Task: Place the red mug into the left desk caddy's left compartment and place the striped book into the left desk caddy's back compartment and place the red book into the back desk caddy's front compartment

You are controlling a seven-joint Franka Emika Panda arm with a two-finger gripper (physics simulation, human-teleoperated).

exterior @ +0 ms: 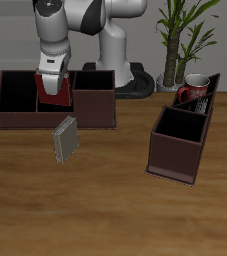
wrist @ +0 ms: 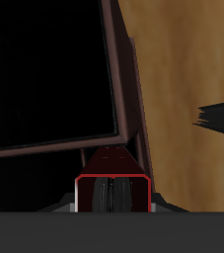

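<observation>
My gripper (exterior: 52, 84) is shut on the red book (exterior: 55, 98) and holds it upright over the middle section of the back desk caddy (exterior: 95, 120), with the book's lower end at the opening. In the wrist view the red book (wrist: 112, 188) sits between my fingers above the caddy's dark compartments (wrist: 54, 79). The red mug (exterior: 193, 92) stands inside the left desk caddy (exterior: 175, 160), in a section far from the table's front edge. A thin striped sliver beside the mug looks like the striped book (exterior: 212, 84), mostly hidden.
A plain grey book (exterior: 65, 140) stands on the table just in front of the back desk caddy. A potted plant (exterior: 185, 35) rises behind the left desk caddy. The robot's base (exterior: 115, 60) is close behind the back caddy.
</observation>
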